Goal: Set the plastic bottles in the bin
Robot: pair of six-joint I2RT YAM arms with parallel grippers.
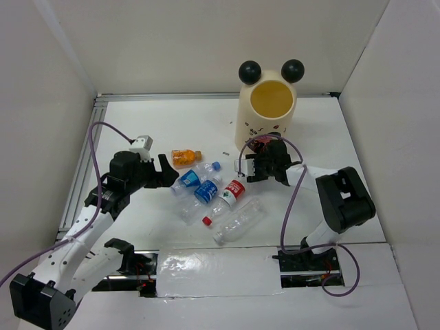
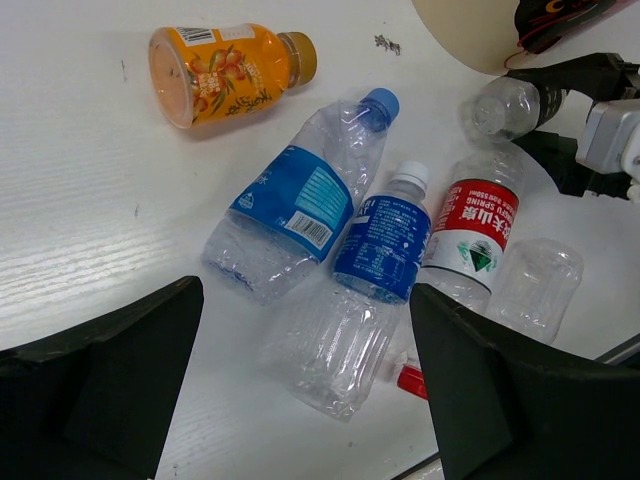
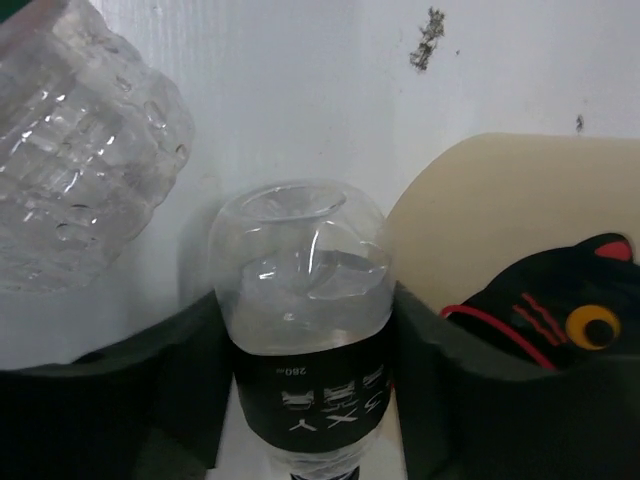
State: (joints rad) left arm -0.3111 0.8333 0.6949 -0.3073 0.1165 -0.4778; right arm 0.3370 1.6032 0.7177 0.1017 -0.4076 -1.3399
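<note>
The right tool (image 3: 305,335) pinches a black-labelled bottle (image 3: 300,290) by its sides, just beside the bin (image 1: 268,113) near the far edge of the surface (image 1: 337,144), apparently to lift it in. The left tool (image 1: 167,172) gapes empty beside the other bottles (image 1: 213,196) mid-surface.

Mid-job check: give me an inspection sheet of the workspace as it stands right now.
Surface: white table, bottles heaped at its centre.
Job's things: bin upright at the far side, no bottle visible inside; orange bottle, blue-capped bottle, white-capped bottle, red-label bottle and clear bottle lying on the table; black-label bottle beside the bin.
Clutter: dark specks near the bin.
End effectors: left end effector open, facing the heap; right end effector closed on the black-label bottle.
Cables: purple cable looped along each arm.
Surroundings: white walls on three sides; metal rail along the left edge.
</note>
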